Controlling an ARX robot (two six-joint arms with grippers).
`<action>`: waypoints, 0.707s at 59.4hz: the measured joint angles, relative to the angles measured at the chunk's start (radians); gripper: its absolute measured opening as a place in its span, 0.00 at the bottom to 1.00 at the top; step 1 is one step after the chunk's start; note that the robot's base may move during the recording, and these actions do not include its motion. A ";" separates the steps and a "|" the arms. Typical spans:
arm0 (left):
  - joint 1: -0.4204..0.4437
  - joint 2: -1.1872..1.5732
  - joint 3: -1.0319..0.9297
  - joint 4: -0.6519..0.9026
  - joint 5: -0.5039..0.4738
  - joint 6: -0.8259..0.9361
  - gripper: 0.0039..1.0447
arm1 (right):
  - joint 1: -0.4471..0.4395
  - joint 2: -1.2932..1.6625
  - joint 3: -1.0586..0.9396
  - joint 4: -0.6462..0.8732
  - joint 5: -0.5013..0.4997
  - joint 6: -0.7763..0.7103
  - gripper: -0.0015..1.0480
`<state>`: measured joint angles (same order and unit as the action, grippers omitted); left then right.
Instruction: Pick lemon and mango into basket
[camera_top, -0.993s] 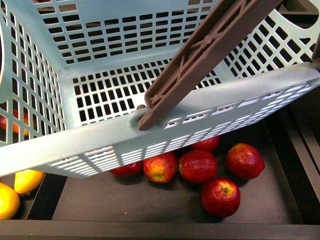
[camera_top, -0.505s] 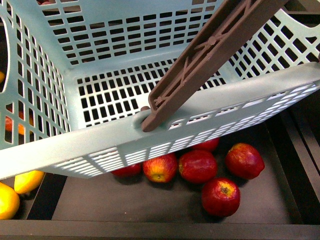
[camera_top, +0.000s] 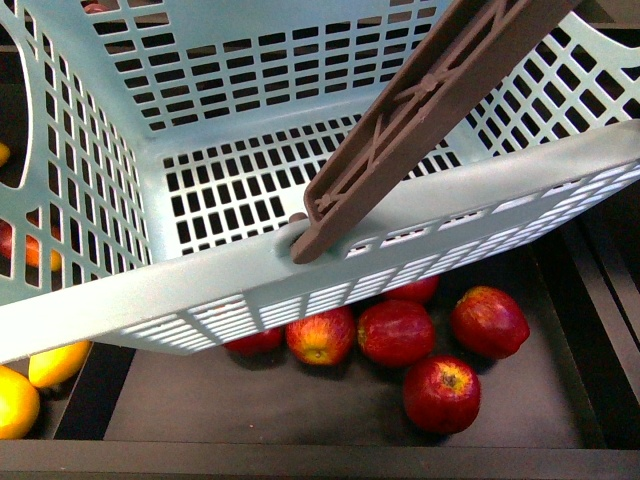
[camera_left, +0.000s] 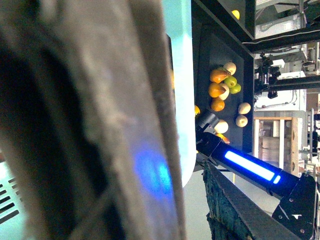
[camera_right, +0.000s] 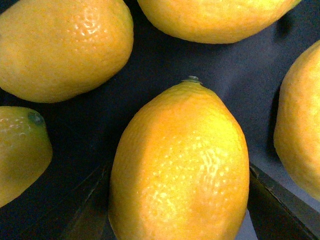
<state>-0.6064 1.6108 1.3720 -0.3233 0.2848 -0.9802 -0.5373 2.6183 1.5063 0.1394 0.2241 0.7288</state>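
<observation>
1. Teal basket (camera_top: 200, 290) hangs tilted over red apples (camera_top: 395, 333) in a dark tray (camera_top: 250, 410); its brown handle (camera_top: 420, 110) slants upward.
2. Lemon (camera_right: 180, 165) lies among other lemons (camera_right: 60, 47) on a dark floor, flanked by the right jaws; whether they press it cannot be told.
3. How the left jaws stand cannot be told; the blurred handle fills that wrist view.

One basket (camera_top: 150, 300) with one brown handle (camera_top: 420, 110). Six red apples (camera_top: 397, 332) lie in the dark tray (camera_top: 250, 410) under its near rim; two yellow fruits (camera_top: 57, 362) sit past the tray's left edge. The right wrist view shows five lemons (camera_right: 180, 165).
</observation>
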 joint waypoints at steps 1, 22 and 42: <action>0.000 0.000 0.000 0.000 0.000 0.000 0.26 | -0.001 -0.003 -0.010 0.007 -0.001 -0.002 0.62; 0.000 0.000 0.000 0.000 0.000 0.000 0.26 | -0.032 -0.250 -0.305 0.165 -0.102 -0.077 0.61; 0.000 0.000 0.000 0.000 0.000 0.000 0.26 | 0.016 -0.947 -0.723 0.116 -0.303 -0.247 0.61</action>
<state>-0.6064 1.6108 1.3720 -0.3233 0.2848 -0.9798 -0.5217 1.6711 0.7834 0.2554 -0.0788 0.4816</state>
